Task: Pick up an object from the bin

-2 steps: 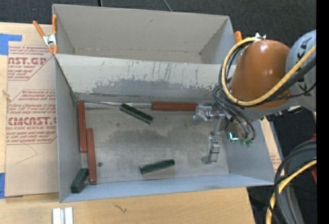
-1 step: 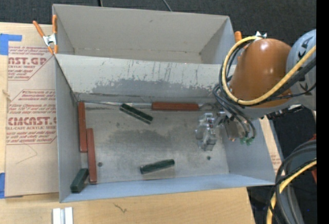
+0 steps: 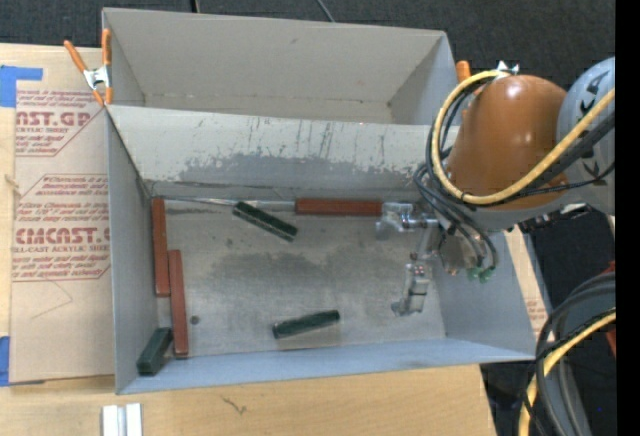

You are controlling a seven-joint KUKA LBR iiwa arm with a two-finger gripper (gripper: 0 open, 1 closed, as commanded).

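Hanging pincer [image 3: 409, 300] near right bin wall [image 3: 495, 319]

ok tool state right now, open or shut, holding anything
Tool: open, nothing between its fingers, over bare floor at the right end of the bin, near the red-brown bar.

Bin [image 3: 300, 274]: matt scuffed metal. Wrist cover [image 3: 505, 139]: glossy orange.
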